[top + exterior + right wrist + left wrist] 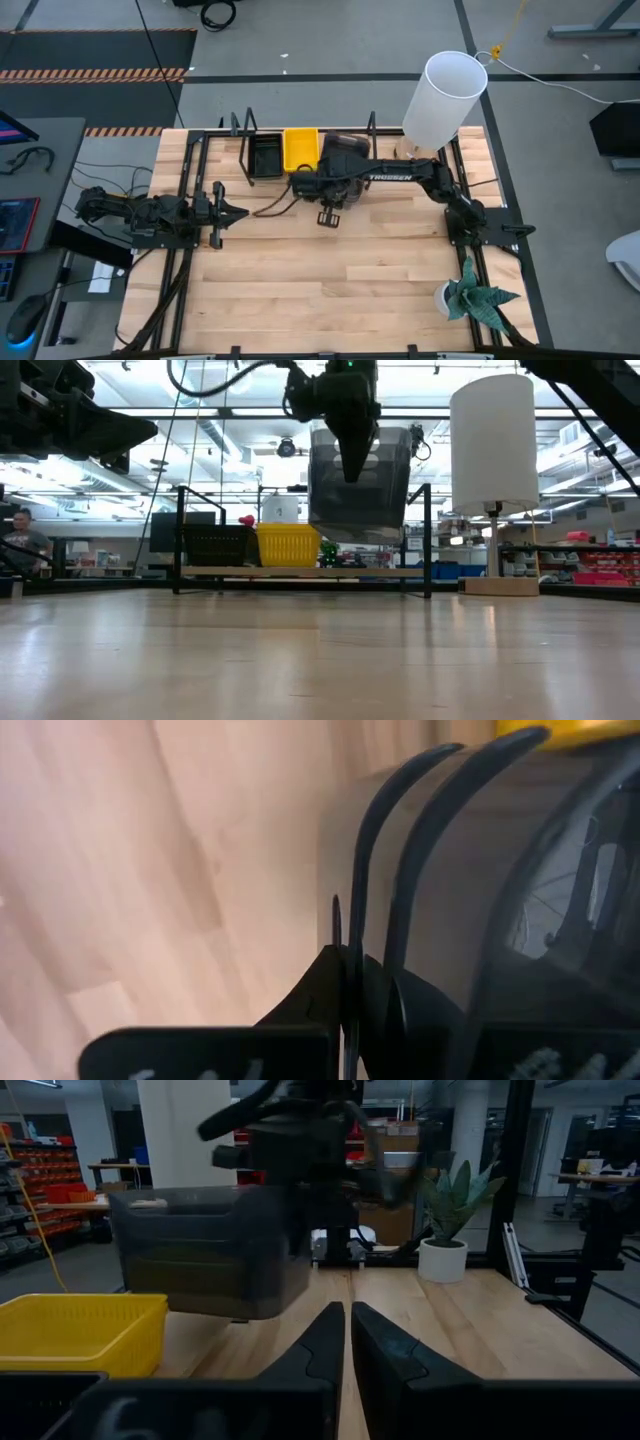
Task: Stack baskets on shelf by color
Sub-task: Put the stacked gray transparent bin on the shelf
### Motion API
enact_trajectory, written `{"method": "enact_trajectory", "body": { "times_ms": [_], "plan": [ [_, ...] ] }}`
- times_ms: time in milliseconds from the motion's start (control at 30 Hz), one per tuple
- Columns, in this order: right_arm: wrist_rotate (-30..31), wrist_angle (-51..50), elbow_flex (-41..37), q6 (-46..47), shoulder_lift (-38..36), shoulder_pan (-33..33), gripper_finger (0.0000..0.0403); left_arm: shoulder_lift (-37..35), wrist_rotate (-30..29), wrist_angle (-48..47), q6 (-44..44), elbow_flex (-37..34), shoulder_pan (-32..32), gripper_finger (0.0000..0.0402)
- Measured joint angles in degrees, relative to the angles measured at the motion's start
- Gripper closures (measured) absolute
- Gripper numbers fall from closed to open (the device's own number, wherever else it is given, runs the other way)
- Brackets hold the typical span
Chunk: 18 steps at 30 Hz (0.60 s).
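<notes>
A dark grey basket (360, 485) hangs in the air over the shelf (300, 572), with my right gripper (352, 455) shut on it from above. In the right wrist view, two curved grey rims (400, 870) show close together. A black basket (265, 155) and a yellow basket (300, 148) rest side by side on the shelf board, left of the grey one (345, 150). My left gripper (225, 213) waits at the table's left, level and shut, holding nothing. Its wrist view shows its fingers (348, 1330), the grey basket (210, 1265) and the yellow basket (75, 1330). My right gripper pinches the grey basket's rim (345, 935) on the short side nearer the table's front, between its two fingers. The fingers (350, 440) point down from above. The basket hangs below them, lifted clear of the shelf and a little tilted.
Black upright brackets (428, 535) stand on the shelf beside the hanging basket. A tall white cylinder lamp (450, 95) stands at the far right of the shelf. A potted plant (475, 295) sits at the table's near right. The near half of the tabletop (330, 290) is bare wood.
</notes>
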Motion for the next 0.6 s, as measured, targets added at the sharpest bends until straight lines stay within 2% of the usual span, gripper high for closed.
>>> {"method": "enact_trajectory", "body": {
  "times_ms": [167, 333, 467, 600],
  "plan": [
    [0.64, 0.11, -1.53, -6.51, 0.0, -2.9, 0.0387, 0.01, 0.0, 0.0, 0.0, -0.01, 0.0, 0.0365],
    [0.12, 0.03, -5.38, -7.15, 0.04, -5.59, 0.0387, 0.01, -0.01, -0.01, 0.0, 0.0, 0.0, 0.0361],
    [3.48, 0.18, -8.13, -8.62, 0.07, -6.61, 0.0382, 0.01, -0.02, -0.02, 0.0, 0.0, 0.0, 0.0364],
    [3.95, 0.08, -9.5, -10.81, 0.07, -7.32, 0.038, 0.01, 0.0, -0.02, 0.0, 0.0, 0.0, 0.037]
  ]
}}
